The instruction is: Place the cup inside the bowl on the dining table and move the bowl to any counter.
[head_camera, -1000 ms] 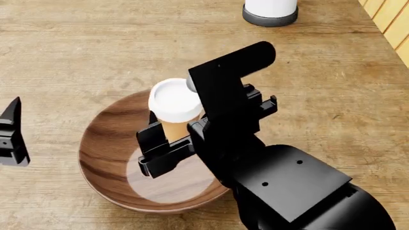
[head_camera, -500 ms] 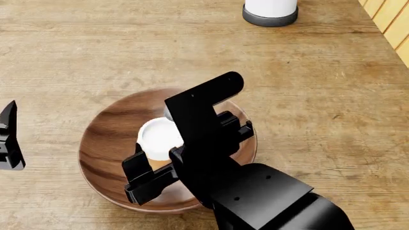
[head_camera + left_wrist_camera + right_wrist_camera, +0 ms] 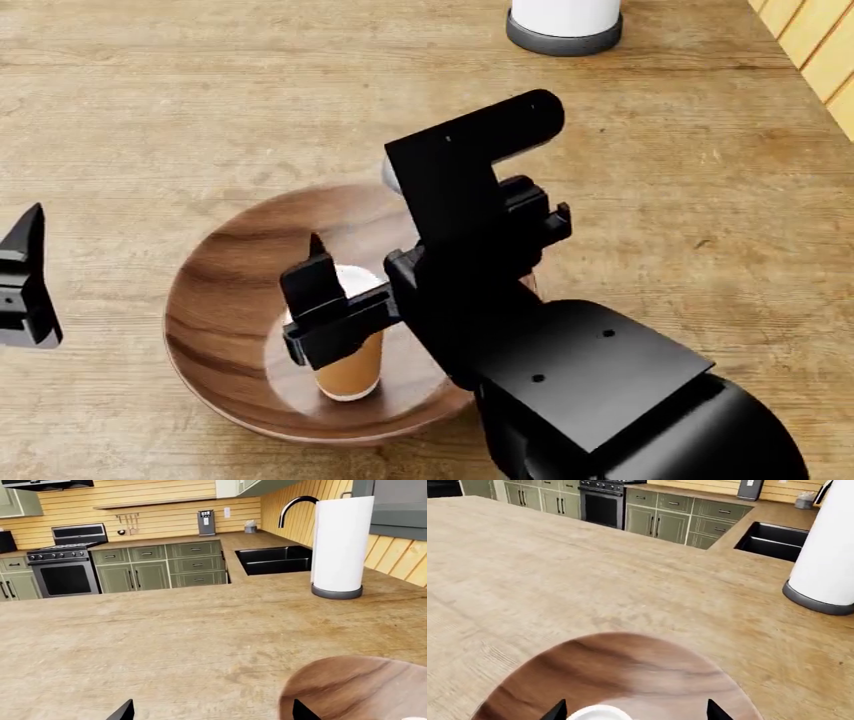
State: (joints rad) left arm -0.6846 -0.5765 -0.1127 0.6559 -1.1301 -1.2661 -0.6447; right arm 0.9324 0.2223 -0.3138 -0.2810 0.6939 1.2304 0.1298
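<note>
The cup [image 3: 350, 352] stands upright inside the bowl [image 3: 227, 290], approx. at the middle of its floor, and the bowl rests on the dining table [image 3: 174, 120]. Your right gripper [image 3: 318, 318] is spread wide, with both tips above the lid and nothing held. Keep it high so no tip catches the lid. The left gripper [image 3: 24, 285] waits beside the bowl, apart from it; I cannot tell its opening. For carrying, take the rim firmly and keep the bowl level. Far behind stands a white roll [image 3: 565, 20], so move away from it.
</note>
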